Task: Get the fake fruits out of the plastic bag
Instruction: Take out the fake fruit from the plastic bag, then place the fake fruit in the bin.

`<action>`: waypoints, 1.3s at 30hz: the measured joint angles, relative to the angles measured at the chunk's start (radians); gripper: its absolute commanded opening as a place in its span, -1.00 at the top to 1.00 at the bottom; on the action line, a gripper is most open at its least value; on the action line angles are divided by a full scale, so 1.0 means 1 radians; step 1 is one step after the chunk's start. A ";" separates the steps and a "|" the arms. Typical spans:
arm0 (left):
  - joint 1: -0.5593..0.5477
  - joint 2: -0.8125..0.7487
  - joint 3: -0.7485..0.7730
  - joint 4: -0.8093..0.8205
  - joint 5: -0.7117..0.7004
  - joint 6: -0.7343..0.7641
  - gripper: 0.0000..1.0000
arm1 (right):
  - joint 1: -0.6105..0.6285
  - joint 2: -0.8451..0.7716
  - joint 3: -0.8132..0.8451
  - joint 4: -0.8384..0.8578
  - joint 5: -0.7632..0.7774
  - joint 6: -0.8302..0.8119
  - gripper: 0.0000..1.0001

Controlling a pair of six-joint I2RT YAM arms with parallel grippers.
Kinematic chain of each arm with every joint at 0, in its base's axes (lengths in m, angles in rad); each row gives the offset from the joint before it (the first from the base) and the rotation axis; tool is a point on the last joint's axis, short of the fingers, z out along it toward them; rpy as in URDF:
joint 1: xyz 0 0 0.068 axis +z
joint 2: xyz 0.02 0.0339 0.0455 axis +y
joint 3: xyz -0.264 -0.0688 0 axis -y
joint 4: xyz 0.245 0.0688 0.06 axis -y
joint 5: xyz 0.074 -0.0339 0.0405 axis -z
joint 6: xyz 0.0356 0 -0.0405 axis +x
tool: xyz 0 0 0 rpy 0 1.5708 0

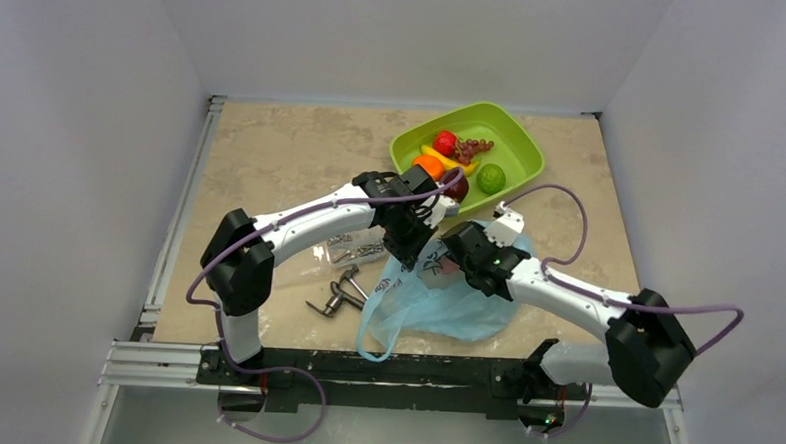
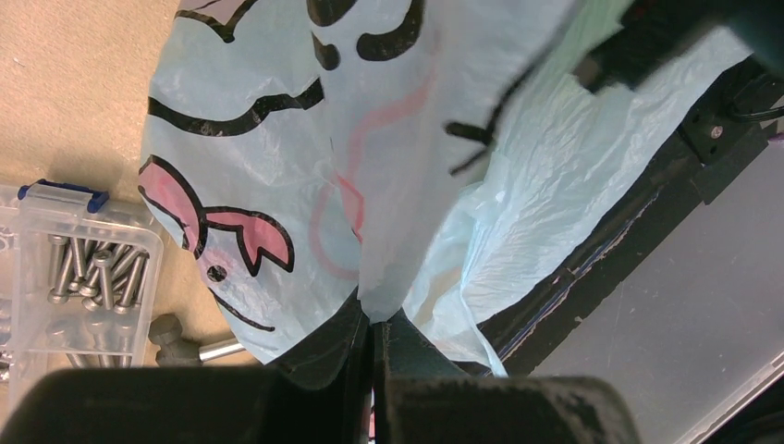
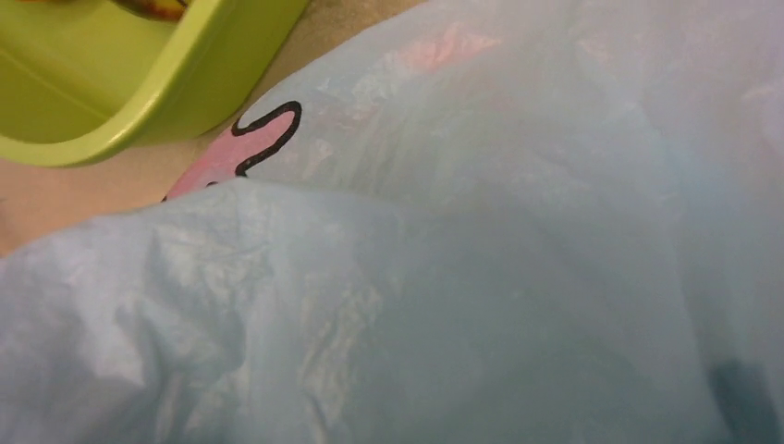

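The light-blue plastic bag (image 1: 445, 304) lies crumpled at the near middle of the table. My left gripper (image 1: 415, 248) is shut on a fold of the bag's upper edge and holds it up; in the left wrist view the jaws (image 2: 373, 324) pinch the printed film (image 2: 305, 139). My right gripper (image 1: 454, 263) reaches into the bag's mouth. Its fingers are hidden by the film (image 3: 462, 277) that fills the right wrist view. In the green tray (image 1: 520, 148) lie a red fruit (image 1: 445, 142), red grapes (image 1: 472, 147), a banana (image 1: 447, 159), an orange (image 1: 428, 166), a green fruit (image 1: 490, 177) and a dark plum (image 1: 457, 187).
A clear box of metal screws (image 1: 356, 246) (image 2: 83, 268) lies left of the bag. Grey metal tools (image 1: 341, 292) lie in front of it. The tray's rim (image 3: 139, 111) is close to the bag. The black frame rail (image 1: 383, 367) runs along the near edge.
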 measured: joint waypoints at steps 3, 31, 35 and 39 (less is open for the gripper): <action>0.000 0.000 0.000 0.000 0.000 0.000 1.00 | 0.000 -0.095 0.000 -0.026 -0.045 -0.056 0.62; 0.005 0.000 0.005 -0.024 -0.181 -0.019 1.00 | 0.000 -0.490 0.228 -0.492 -0.712 -0.434 1.00; 0.006 0.000 0.006 -0.026 -0.183 -0.019 1.00 | 0.000 -0.532 0.369 -0.588 -0.704 -0.465 1.00; 0.006 0.000 0.006 -0.028 -0.183 -0.020 1.00 | 0.000 -0.519 0.563 -0.664 -0.636 -0.504 1.00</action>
